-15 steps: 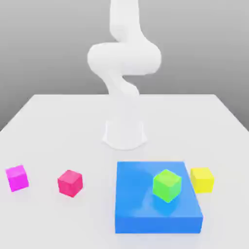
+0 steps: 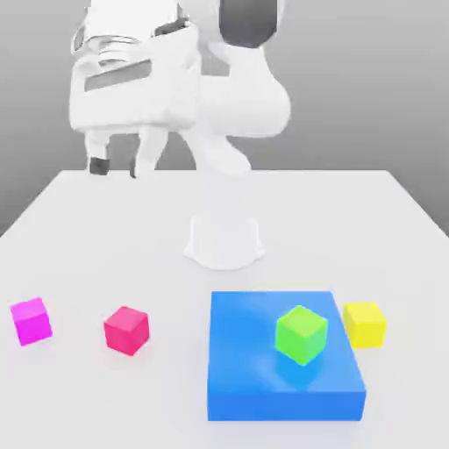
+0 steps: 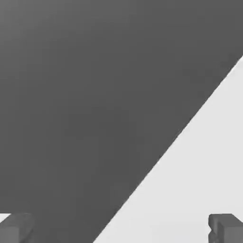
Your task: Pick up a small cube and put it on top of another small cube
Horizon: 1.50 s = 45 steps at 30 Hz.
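Now, we set down what we see, placing everything against the big blue block.

Blue block: we see a wide, flat blue block lying on the white table, toward the near edge and to the exterior view's right of centre.

Crimson cube: the small crimson cube sits on the table well off to the exterior view's left of the blue block, apart from it and touched by nothing.

Magenta cube: we find a purplish magenta cube farther out on that same side, beyond the crimson cube as counted from the blue block.

Green cube: a green cube rests on top of the blue block, toward its right half in the exterior view.

Yellow cube: a yellow cube stands on the table just beside the blue block's right edge in the exterior view.

Gripper: the gripper hangs high above the table, far behind the blue block and to its left in the exterior view, pointing down.

Fingers: we see the two fingers spread wide apart with nothing between them.

Arm base: the white arm's base stands on the table just behind the blue block.
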Motion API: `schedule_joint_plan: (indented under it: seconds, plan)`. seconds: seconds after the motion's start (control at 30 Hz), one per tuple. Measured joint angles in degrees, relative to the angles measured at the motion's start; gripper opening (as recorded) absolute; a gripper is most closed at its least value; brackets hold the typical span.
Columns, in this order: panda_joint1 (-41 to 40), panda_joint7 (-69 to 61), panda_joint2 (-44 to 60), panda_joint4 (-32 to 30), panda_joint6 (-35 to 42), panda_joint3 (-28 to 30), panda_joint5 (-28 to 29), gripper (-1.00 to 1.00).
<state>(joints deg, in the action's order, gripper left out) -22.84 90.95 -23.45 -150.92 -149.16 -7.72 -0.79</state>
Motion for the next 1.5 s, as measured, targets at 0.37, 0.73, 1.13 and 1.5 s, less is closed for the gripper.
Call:
schedule_joint_plan:
  seconds: [0.37, 0.73, 1.13, 1.5]
  plan:
    - [-11.16, 28.49, 13.94, -11.91, -10.81, -1.20, 0.21, 0.00]
    - [-11.18, 45.31, 32.13, -14.95, -25.53, 4.71, 5.70, 0.00]
    - [-10.48, 44.91, 31.90, -15.00, -25.49, 5.22, 5.13, -1.00]
    - [-19.42, 28.46, 21.52, -6.91, -6.87, 10.17, 0.44, -1.00]
